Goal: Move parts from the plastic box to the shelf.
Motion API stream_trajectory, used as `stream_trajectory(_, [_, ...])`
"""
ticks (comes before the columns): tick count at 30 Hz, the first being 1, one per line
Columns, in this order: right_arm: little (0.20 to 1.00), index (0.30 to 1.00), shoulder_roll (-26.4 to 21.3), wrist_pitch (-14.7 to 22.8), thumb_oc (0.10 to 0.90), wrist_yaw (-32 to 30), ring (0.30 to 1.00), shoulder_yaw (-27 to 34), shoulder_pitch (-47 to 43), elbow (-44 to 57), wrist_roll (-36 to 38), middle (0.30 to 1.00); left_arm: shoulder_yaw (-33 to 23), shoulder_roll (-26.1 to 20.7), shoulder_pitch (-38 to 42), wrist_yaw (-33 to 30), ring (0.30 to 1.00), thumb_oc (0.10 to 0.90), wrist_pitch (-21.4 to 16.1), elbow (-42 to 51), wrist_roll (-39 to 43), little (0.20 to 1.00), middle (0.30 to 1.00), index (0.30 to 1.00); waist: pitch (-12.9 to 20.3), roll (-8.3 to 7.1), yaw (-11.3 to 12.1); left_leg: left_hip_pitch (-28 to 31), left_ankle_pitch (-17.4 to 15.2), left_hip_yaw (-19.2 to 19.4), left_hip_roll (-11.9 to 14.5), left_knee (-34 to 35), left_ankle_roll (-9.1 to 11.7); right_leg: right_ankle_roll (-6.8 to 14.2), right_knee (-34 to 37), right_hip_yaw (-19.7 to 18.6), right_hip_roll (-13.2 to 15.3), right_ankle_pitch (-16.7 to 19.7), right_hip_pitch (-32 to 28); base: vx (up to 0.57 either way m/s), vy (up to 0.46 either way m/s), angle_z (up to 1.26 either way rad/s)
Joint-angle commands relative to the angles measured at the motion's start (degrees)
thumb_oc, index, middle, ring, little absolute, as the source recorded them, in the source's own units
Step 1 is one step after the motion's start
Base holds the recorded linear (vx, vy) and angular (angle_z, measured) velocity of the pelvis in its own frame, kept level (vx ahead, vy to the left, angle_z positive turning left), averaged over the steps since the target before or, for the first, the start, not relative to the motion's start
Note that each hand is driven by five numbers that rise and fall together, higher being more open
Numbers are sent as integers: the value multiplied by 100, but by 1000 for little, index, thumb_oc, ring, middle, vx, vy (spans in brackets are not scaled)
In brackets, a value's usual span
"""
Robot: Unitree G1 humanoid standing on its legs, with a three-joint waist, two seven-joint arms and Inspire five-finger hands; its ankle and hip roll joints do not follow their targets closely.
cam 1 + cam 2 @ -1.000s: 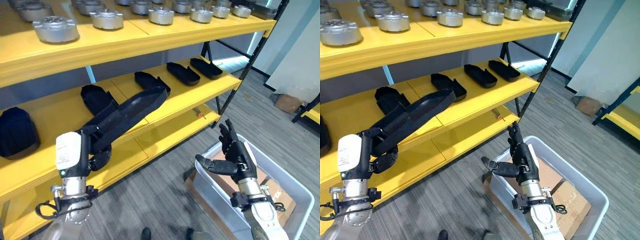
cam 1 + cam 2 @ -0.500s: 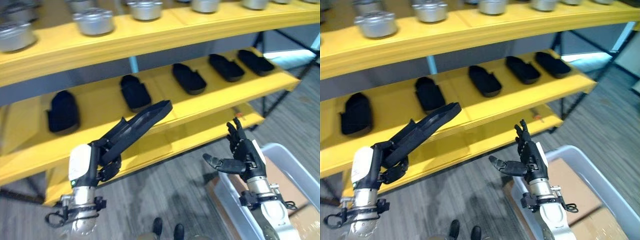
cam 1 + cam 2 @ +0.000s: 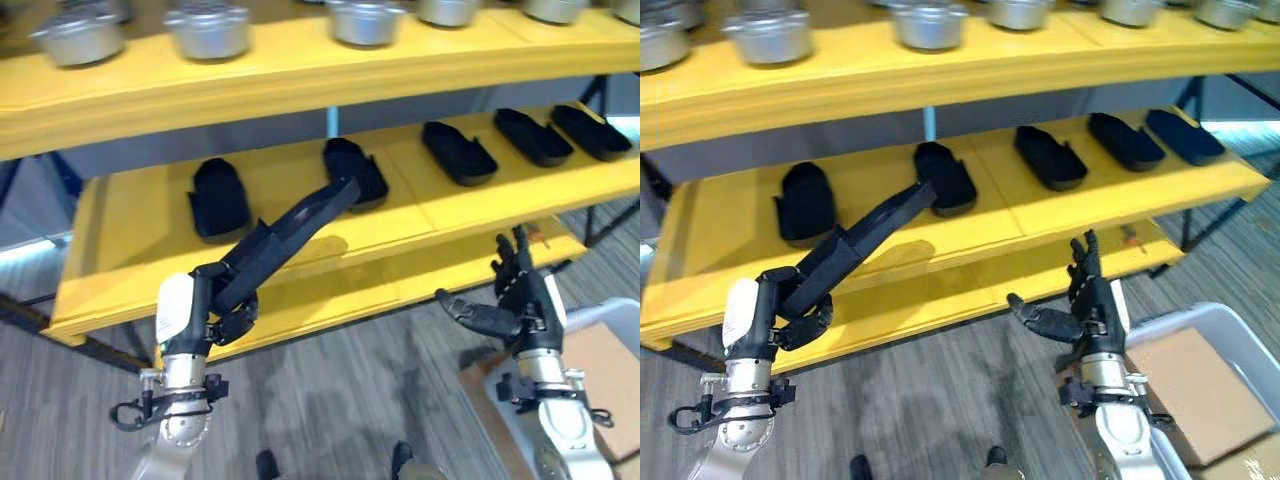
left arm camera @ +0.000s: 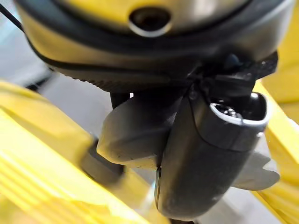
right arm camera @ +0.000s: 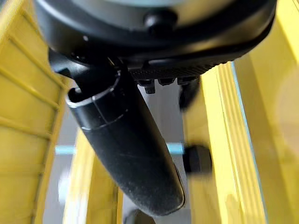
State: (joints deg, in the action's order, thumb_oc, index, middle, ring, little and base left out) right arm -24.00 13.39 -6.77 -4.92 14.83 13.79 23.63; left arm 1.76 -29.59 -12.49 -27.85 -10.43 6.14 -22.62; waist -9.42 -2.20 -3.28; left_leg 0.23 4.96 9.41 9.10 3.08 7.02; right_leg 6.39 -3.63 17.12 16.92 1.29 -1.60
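Observation:
My left hand point(image 3: 222, 303) is shut on a long black part point(image 3: 292, 229), held slanting up. The part's far tip hangs over the front of the yellow middle shelf point(image 3: 130, 235), close to a black part point(image 3: 355, 172) lying there. More of the same black parts point(image 3: 218, 198) point(image 3: 458, 152) lie in a row along that shelf. My right hand point(image 3: 517, 303) is open and holds nothing, raised in front of the lower shelf point(image 3: 400, 290). The plastic box point(image 3: 1180, 320) is at the lower right, with cardboard point(image 3: 1190, 385) inside.
Several round silver metal parts point(image 3: 210, 30) stand on the top shelf point(image 3: 300, 70). Grey wood-pattern floor point(image 3: 330, 420) lies between me and the shelving. A dark shelf post point(image 3: 40, 320) runs low at the left.
The camera has swung left along the shelving, so the box has slid to the right edge. The held part's tip now reaches over the middle shelf. The right hand stays open.

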Motion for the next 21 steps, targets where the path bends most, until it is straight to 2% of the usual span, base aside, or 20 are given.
stream_trajectory(1, [1000, 1000, -61, 557, 900, -12, 1000, 118, -690, 551, -74, 1000, -640, -475, 256, -373, 300, 400, -485, 896, 97, 300, 300, 300, 432, -139, 136, 95, -270, -192, 114, -33, -316, 416, 101, -209, 248, 456, -257, 116, 352, 17])
stream_trajectory(4, [1000, 1000, 89, 485, 900, -47, 1000, -5, -819, 507, -242, 1000, -737, -530, 272, -458, 300, 400, -424, 893, 24, 300, 300, 300, 479, -250, 218, 182, -445, -164, -343, 103, -590, 580, -37, -304, 638, 902, -98, 115, 358, 14])
stream_trajectory(6, [1000, 1000, 135, 469, 900, -51, 1000, -37, -828, 502, -305, 1000, -766, -538, 250, -478, 300, 400, -404, 897, 0, 300, 300, 300, 487, -294, 240, 231, -509, -142, -486, 136, -677, 584, -135, -331, 768, 1004, -46, 89, 288, 7])
stream_trajectory(7, [1000, 1000, 191, 458, 900, -92, 1000, -85, -844, 481, -363, 1000, -726, -522, 318, -477, 300, 400, -390, 881, -30, 300, 300, 300, 466, -302, 252, 310, -617, -169, -702, 156, -818, 569, -460, -365, 972, 1370, 45, 106, 328, 4])
stream_trajectory(9, [1000, 1000, 201, 453, 900, -102, 1000, -126, -880, 486, -364, 1000, -698, -536, 341, -498, 300, 400, -400, 880, -26, 300, 300, 300, 407, -305, 268, 359, -656, -166, -808, 161, -916, 547, -716, -377, 1076, 1471, 168, 60, 310, 7])
stream_trajectory(10, [1000, 1000, 201, 459, 900, -87, 1000, -194, -908, 502, -363, 1000, -699, -564, 348, -520, 300, 400, -386, 901, -33, 300, 300, 300, 283, -247, 288, 462, -732, -146, -865, 182, -1020, 507, -1183, -261, 1078, 1495, 345, 90, 361, -10])
stream_trajectory(11, [1000, 1000, 213, 448, 900, -75, 1000, -241, -928, 505, -367, 1000, -677, -568, 371, -516, 300, 400, -356, 932, -41, 300, 300, 300, 249, -225, 299, 542, -811, -132, -871, 192, -1037, 573, -1411, -174, 1016, 1413, 429, 42, 334, -30])
stream_trajectory(12, [1000, 1000, 210, 448, 900, -69, 1000, -251, -949, 491, -380, 1000, -657, -566, 424, -499, 300, 400, -333, 979, -65, 300, 300, 300, 159, -190, 276, 555, -773, -53, -862, 192, -1078, 480, -1689, -55, 913, 1272, 572, 14, 150, -31])
stream_trajectory(13, [1000, 1000, 207, 448, 900, -69, 1000, -250, -954, 489, -380, 1000, -657, -563, 429, -498, 300, 400, -332, 979, -66, 300, 300, 300, 151, -189, 281, 560, -778, -49, -858, 192, -1073, 474, -1723, -65, 915, 1248, 587, -22, 108, -17])
stream_trajectory(15, [1000, 1000, 186, 441, 900, 12, 1000, -241, -917, 463, -296, 1000, -633, -503, 446, -456, 300, 400, -324, 973, -66, 300, 300, 300, 125, -153, 172, 605, -780, 11, -825, 192, -1063, 302, -1746, -158, 159, 651, 883, 56, 95, -10])
stream_trajectory(17, [1000, 1000, 110, 448, 900, 70, 1000, -257, -909, 482, -195, 1000, -646, -489, 381, -405, 300, 400, -337, 1001, -74, 300, 300, 300, 129, -135, 175, 638, -791, 106, -832, 192, -1066, 218, -1592, -13, -200, 374, 1019, 79, 67, -26])
stream_trajectory(18, [1000, 1000, 76, 451, 900, 106, 1000, -266, -904, 463, -141, 1000, -638, -460, 362, -369, 300, 400, -337, 977, -61, 300, 300, 300, 138, -113, 162, 655, -792, 136, -813, 192, -1026, 112, -1384, 73, -462, 219, 1052, 76, 10, -25])
stream_trajectory(19, [1000, 1000, 50, 459, 900, 105, 1000, -279, -916, 450, -136, 1000, -629, -428, 375, -361, 300, 400, -324, 954, -50, 300, 300, 300, 137, -115, 139, 674, -800, 122, -823, 192, -1006, 97, -1232, 37, -618, 167, 1139, 82, -16, -30])
stream_trajectory(20, [1000, 1000, 27, 478, 900, 95, 1000, -303, -953, 436, -120, 1000, -597, -383, 426, -367, 300, 400, -330, 926, -19, 300, 300, 300, 133, -123, 101, 679, -795, 104, -824, 192, -970, 85, -971, -78, -782, 177, 1223, 103, -64, -11])
stream_trajectory(21, [1000, 1000, 4, 506, 900, 87, 1000, -302, -937, 471, -116, 1000, -515, -355, 486, -343, 300, 400, -354, 874, 19, 300, 300, 300, 99, -141, -2, 696, -793, 2, -810, 192, -908, 107, -667, -581, -965, 225, 1206, 127, -98, -6])
